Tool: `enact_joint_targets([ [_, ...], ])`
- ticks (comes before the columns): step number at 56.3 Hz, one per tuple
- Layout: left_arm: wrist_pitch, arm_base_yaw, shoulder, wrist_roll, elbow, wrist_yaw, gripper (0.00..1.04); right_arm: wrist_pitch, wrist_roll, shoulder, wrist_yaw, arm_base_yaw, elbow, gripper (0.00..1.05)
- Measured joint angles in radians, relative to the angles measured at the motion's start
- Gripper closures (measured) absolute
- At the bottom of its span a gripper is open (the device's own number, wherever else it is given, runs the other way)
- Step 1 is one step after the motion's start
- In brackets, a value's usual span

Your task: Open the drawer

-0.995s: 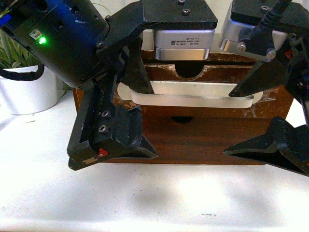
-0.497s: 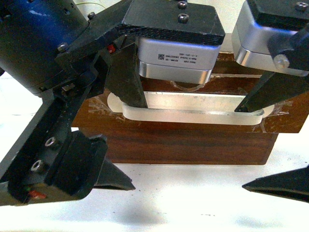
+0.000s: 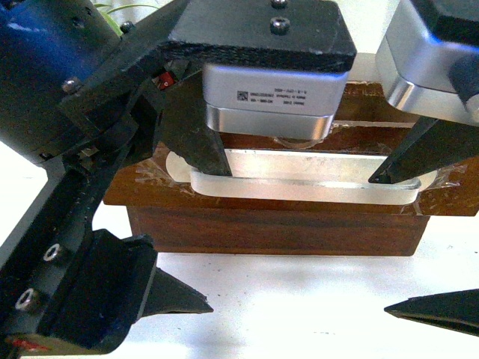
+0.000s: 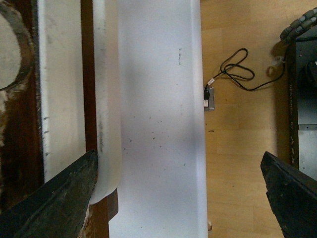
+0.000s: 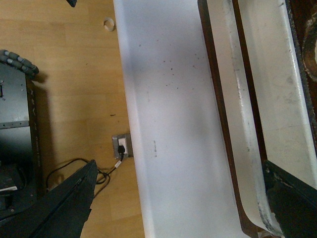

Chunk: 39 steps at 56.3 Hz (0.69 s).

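The drawer (image 3: 150, 187) is dark brown wood with a long white handle (image 3: 299, 183) taped across its front. It stands forward of the plain front (image 3: 277, 232) below it. My left gripper (image 3: 217, 239) is open, one finger tip (image 3: 213, 161) at the handle's left end and the other low over the table. My right gripper (image 3: 378, 243) is open too, one finger tip (image 3: 389, 172) at the handle's right end. In the left wrist view a finger (image 4: 54, 198) touches the handle (image 4: 106, 99). In the right wrist view a finger (image 5: 290, 198) sits against the handle (image 5: 237, 139).
The cabinet rests on a white table (image 3: 299, 299). Past the table's edge the wrist views show wooden floor (image 4: 237, 124), a wall socket with a black cable (image 5: 121, 147) and the robot's base (image 5: 15, 124). Green leaves (image 3: 112, 9) peek in at the far left.
Both grippers have drawn toward me and loom larger. The handled drawer front has come forward over the plain front below. The white plant pot has dropped out of view.
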Motion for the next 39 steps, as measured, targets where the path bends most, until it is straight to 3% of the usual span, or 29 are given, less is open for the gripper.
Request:
enact_joint_targets([
  [18, 0.117, 0.048, -0.127, -0.036, -0.043, 0.064, 0.06, 0.092, 0.043, -0.126, -0.064, -0.019, -0.072, 0.09],
  [39, 0.448, 0.125, -0.289, -0.117, -0.25, 0.051, 0.06, 0.441, 0.241, -0.276, -0.023, -0.091, -0.224, 0.09],
])
